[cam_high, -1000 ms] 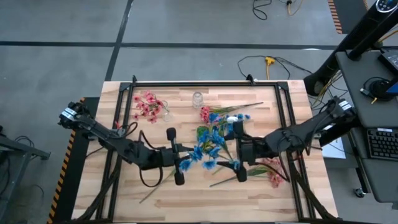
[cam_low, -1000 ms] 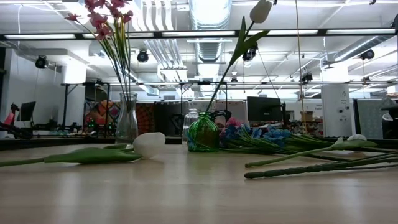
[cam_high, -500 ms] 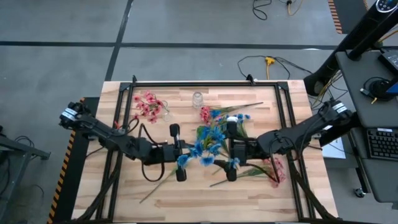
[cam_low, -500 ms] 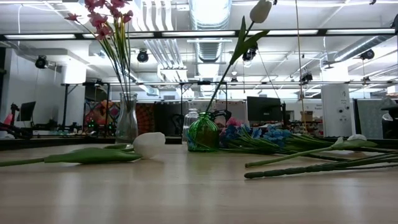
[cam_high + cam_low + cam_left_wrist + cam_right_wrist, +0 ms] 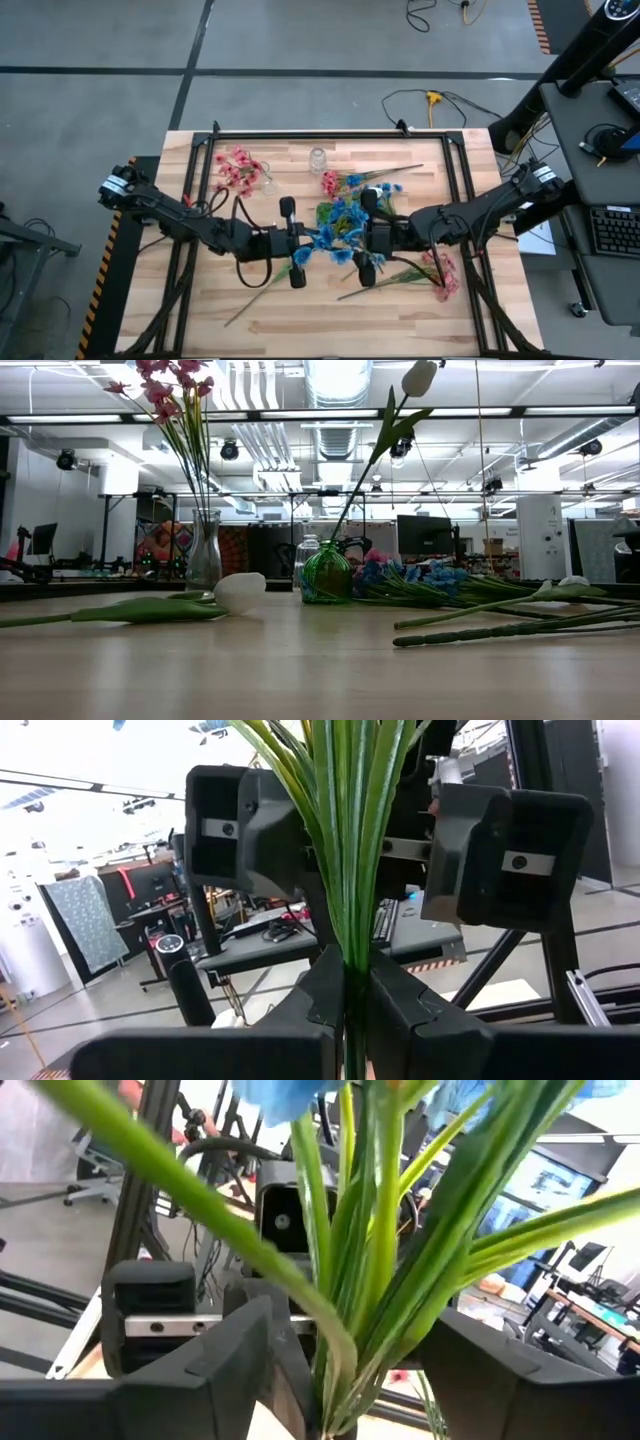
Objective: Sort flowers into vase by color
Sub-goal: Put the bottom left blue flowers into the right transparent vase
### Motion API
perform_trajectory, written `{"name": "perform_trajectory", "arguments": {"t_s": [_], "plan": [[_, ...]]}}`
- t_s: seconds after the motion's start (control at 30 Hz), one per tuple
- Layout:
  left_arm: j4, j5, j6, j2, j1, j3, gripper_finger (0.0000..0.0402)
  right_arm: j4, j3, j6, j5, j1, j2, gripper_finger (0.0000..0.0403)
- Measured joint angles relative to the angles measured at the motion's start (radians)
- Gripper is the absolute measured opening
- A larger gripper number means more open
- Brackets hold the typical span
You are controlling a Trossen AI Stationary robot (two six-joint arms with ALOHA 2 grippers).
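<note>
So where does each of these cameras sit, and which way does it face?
High view: above the table, facing straight down; both arms show, left gripper and right gripper meeting at the blue flowers.
Low view: at tabletop height, facing level across into the room; no arm shows, just the green vase, clear glass vases and flowers.
Left wrist view: on the left wrist, facing past its own fingers, shut on green stems.
Right wrist view: on the right wrist, facing past its own fingers, apart around those stems.
Shared: both wrist views show the same stems and the opposite arm.

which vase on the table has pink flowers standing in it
The clear glass vase at the left holds pink flowers; the green vase holds one white bloom.
</note>
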Motion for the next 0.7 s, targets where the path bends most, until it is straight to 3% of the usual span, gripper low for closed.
{"name": "perform_trajectory", "arguments": {"t_s": [0.43,0.7], "plan": [[0.004,0.000,0.000,0.000,0.003,0.000,0.0018,0.004,0.000,-0.012,0.000,-0.005,0.000,0.0079],[0.009,-0.005,-0.011,-0.001,0.004,0.000,0.0025,0.004,0.000,-0.020,0.000,-0.006,-0.001,0.0034]]}}
